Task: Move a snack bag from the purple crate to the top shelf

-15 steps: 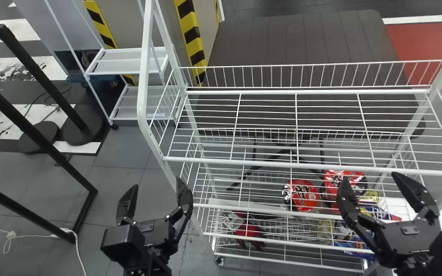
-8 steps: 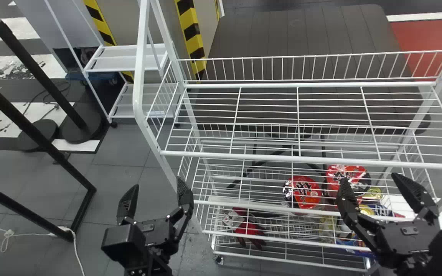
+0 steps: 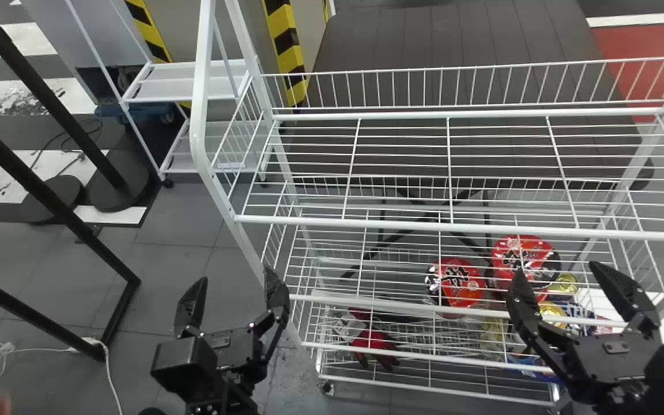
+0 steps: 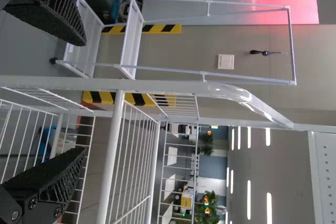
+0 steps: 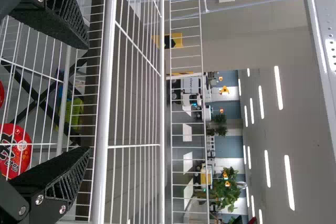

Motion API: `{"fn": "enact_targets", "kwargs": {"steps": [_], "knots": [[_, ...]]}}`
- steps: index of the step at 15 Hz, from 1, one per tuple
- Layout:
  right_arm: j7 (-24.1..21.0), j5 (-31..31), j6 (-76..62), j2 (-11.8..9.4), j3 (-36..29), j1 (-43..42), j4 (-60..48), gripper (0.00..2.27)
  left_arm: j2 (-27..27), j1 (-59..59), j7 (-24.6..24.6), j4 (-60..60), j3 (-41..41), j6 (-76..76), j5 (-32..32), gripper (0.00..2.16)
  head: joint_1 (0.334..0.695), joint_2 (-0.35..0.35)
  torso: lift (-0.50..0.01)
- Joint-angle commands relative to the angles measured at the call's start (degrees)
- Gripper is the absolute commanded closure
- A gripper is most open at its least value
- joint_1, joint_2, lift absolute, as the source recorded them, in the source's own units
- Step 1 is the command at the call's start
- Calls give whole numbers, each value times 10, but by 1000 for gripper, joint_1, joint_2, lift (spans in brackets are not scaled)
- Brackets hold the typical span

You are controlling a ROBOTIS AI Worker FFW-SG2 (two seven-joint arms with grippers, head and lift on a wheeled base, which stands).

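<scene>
Floor (image 3: 182, 253) borders the rack (image 3: 198, 109). Our left pincer (image 3: 235, 274) and right pincer (image 3: 557, 267) gape empty; pickup comes first: we should approach a red pack (image 3: 471, 275), likely the snack bag, at right below the top shelf (image 3: 366, 223).

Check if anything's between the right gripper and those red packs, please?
Yes: white rack wires run between the right gripper and the red packs. The right wrist view shows them crossing one.

And here, my left gripper (image 3: 234, 274), out on my left side, two black fingers parted wide, tips forward! My right gripper (image 3: 557, 267), well apart from it, fingers spread too, tips forward!
</scene>
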Motion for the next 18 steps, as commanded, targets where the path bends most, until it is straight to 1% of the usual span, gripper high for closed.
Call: {"fn": "enact_targets", "kwargs": {"steps": [1,18], "knots": [[0,0,2,0,-1,0,0,140,0,-1,-1,0,1,2,1,100,695,187,-80],[0,4,20,-4,-10,1,-2,137,1,-4,0,1,0,3,2,100,695,173,-148]]}}
